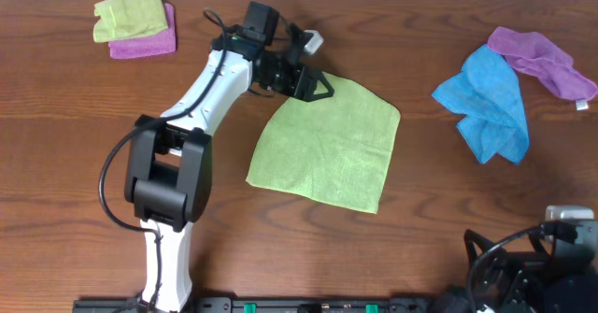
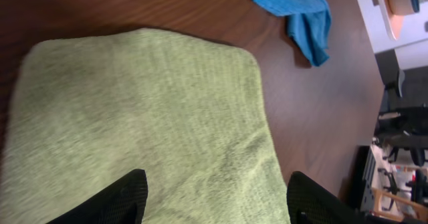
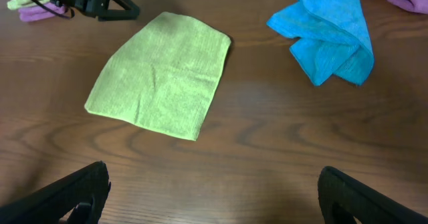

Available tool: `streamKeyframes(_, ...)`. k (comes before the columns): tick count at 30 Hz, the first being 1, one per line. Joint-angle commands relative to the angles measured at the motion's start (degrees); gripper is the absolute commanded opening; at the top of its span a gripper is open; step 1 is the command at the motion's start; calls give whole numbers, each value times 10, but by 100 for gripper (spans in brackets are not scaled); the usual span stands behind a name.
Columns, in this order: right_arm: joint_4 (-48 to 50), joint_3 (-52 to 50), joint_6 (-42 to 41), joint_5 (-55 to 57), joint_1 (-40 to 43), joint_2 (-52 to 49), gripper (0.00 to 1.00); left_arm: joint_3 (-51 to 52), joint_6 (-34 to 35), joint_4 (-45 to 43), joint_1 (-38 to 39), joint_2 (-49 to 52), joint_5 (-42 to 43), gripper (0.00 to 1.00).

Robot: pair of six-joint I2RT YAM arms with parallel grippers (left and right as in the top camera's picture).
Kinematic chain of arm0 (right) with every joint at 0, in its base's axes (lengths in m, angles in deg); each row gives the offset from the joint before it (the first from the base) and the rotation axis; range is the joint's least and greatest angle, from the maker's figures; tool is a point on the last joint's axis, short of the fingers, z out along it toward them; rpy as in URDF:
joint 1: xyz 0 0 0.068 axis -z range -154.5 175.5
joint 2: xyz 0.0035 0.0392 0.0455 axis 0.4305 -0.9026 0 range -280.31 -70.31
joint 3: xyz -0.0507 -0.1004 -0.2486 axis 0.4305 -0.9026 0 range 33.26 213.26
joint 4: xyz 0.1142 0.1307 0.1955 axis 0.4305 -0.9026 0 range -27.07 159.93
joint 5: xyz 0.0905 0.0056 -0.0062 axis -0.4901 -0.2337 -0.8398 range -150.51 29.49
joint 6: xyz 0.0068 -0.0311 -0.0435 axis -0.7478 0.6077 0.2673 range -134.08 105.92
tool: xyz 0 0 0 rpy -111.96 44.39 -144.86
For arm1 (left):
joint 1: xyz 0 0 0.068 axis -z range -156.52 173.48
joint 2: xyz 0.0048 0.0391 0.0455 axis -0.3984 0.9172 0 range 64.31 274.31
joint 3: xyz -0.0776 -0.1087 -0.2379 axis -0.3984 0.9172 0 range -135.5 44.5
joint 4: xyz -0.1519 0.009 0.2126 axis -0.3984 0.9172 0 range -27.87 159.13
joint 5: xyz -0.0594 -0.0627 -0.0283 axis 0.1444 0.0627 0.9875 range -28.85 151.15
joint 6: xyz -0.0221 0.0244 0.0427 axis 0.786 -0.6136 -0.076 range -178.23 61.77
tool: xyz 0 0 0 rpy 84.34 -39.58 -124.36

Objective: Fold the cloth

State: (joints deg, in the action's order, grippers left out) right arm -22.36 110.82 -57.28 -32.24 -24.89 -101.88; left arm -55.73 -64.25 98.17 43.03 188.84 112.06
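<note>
The lime-green cloth (image 1: 327, 143) lies flat on the wooden table, near the middle. It also shows in the left wrist view (image 2: 140, 124) and in the right wrist view (image 3: 164, 83). My left gripper (image 1: 318, 87) is open, just above the cloth's far-left corner, its fingers (image 2: 214, 200) spread over the edge and empty. My right gripper (image 3: 212, 197) is open and empty, high over bare table at the front right, well away from the cloth.
A bright blue cloth (image 1: 486, 103) and a purple cloth (image 1: 544, 59) lie crumpled at the far right. A small folded lime-green cloth (image 1: 131, 7) on a purple one (image 1: 149, 40) sits at the far left corner.
</note>
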Motion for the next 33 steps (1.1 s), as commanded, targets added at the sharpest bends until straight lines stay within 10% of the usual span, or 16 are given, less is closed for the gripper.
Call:
streamKeyframes(1,-3,7,-4,19,-6,3,99,-12,-3,7,15,6,-15,68)
streamKeyframes(15,-10,7,-4,19,-6,3,99,-12,-5,45,17,6,-268,77)
streamKeyframes(33,0,7,-5,19,-6,3,99,23,-13,14,-10,14,-279,80)
